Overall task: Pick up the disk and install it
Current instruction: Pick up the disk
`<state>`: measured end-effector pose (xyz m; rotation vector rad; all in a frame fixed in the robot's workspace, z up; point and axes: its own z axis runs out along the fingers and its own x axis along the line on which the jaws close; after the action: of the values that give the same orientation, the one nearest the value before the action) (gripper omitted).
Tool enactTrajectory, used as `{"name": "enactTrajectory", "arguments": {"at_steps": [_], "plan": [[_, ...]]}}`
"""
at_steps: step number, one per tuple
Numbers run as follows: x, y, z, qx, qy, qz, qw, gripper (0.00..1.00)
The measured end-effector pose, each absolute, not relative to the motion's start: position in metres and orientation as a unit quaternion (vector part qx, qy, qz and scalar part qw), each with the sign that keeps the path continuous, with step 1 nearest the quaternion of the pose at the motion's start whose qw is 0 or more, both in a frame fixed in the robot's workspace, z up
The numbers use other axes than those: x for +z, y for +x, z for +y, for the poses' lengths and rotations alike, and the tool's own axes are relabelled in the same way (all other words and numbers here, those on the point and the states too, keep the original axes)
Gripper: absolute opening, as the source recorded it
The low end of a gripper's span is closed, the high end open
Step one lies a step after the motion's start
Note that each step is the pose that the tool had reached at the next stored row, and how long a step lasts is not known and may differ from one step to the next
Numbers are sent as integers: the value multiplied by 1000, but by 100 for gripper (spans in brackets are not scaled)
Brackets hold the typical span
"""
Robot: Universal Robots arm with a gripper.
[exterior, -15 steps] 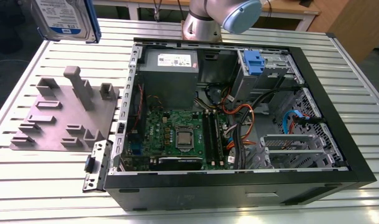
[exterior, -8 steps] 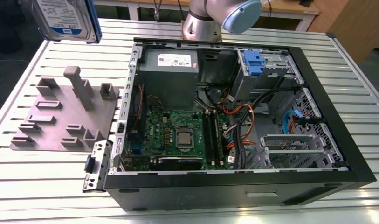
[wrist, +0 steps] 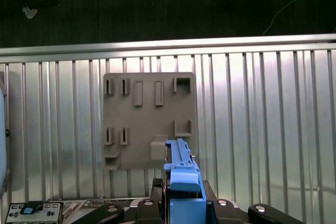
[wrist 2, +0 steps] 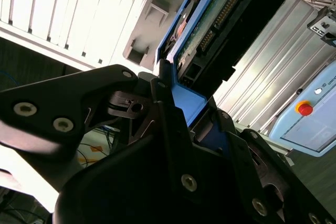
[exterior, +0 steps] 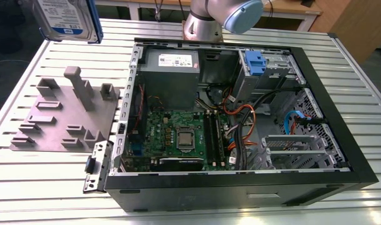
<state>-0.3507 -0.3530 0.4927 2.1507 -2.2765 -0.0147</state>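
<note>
Jaws clenched on the blue-framed end of the disk point(wrist 2: 210, 24). In the exterior view the disk point(exterior: 68, 18) hangs at eleven o'clock, clear of the tabletop point(exterior: 46, 187), over the grey holder plate point(exterior: 59, 122), ten o'clock from the open computer case point(exterior: 227, 190).

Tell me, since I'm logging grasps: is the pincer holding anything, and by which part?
Yes: the pincer is shut on the disk, gripping one end of its blue bracket.
</note>
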Motion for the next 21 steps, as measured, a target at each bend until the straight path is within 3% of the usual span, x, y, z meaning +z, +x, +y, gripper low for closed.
{"name": "enactTrajectory", "arguments": {"at_steps": [21], "plan": [[493,-346,-353,-5,687,-727,5,36]]}}
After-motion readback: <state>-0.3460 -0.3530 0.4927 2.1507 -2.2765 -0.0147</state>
